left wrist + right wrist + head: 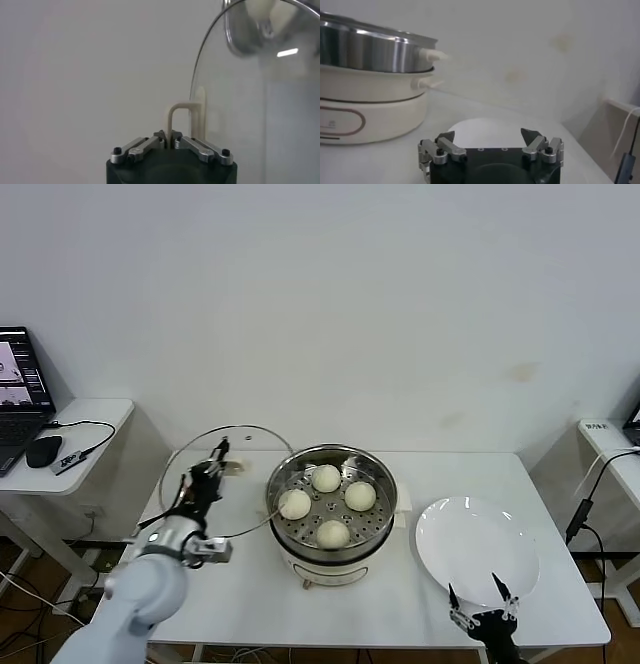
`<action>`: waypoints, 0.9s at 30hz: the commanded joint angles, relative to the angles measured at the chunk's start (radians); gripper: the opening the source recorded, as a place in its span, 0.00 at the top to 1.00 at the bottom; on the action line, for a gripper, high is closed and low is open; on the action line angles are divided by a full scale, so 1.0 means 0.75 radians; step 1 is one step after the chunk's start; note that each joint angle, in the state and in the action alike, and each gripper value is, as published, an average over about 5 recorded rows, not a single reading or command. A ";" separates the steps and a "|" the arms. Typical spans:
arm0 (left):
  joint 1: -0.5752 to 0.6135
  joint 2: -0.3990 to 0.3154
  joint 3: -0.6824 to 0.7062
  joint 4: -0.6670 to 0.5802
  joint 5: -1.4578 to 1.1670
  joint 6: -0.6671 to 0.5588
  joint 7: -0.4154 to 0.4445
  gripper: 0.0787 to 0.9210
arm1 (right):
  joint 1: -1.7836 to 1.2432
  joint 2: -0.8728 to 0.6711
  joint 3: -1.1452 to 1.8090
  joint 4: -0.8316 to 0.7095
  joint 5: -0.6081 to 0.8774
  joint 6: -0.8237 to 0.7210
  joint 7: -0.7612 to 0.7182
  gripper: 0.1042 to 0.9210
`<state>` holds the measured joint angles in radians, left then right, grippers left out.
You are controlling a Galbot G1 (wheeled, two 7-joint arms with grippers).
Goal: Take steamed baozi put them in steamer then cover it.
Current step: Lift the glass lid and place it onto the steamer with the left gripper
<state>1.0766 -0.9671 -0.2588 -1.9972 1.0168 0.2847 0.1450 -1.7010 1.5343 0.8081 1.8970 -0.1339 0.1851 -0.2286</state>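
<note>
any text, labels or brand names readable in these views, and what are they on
No text can be read in any view.
Steamer: an oval outline and a small dark mark on its white base, too blurred to read.
Laptop on the side table: its screen shows content, too small to read.
Side table on the robot's right: a small label, too small to read.
Cover, plate and baozi: no markings.

From my left wrist camera I'm looking straight past the left gripper (169,136), its jaws pinched tight on the cream-white handle (186,116) of the cover (240,95). The glass lid is held roughly level, its thin metal rim arcing across the view, plain pale wall showing behind and through it. Through the glass I can make out the shiny steamer (255,30), blurred.
</note>
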 commanded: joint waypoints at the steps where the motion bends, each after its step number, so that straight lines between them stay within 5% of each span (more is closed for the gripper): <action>1: -0.302 -0.193 0.380 0.032 0.292 0.190 0.194 0.93 | 0.015 0.048 -0.045 -0.031 -0.207 0.000 0.031 0.12; 12: -0.283 -0.510 0.436 0.141 0.489 0.253 0.268 0.93 | 0.017 0.056 -0.063 -0.063 -0.240 0.004 0.047 0.12; 27: -0.253 -0.678 0.456 0.208 0.634 0.293 0.297 0.93 | 0.031 0.055 -0.092 -0.096 -0.251 0.004 0.053 0.12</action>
<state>0.8921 -1.3678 0.0492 -1.8715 1.3907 0.4808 0.3463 -1.6800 1.5727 0.7457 1.8344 -0.3065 0.1886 -0.1918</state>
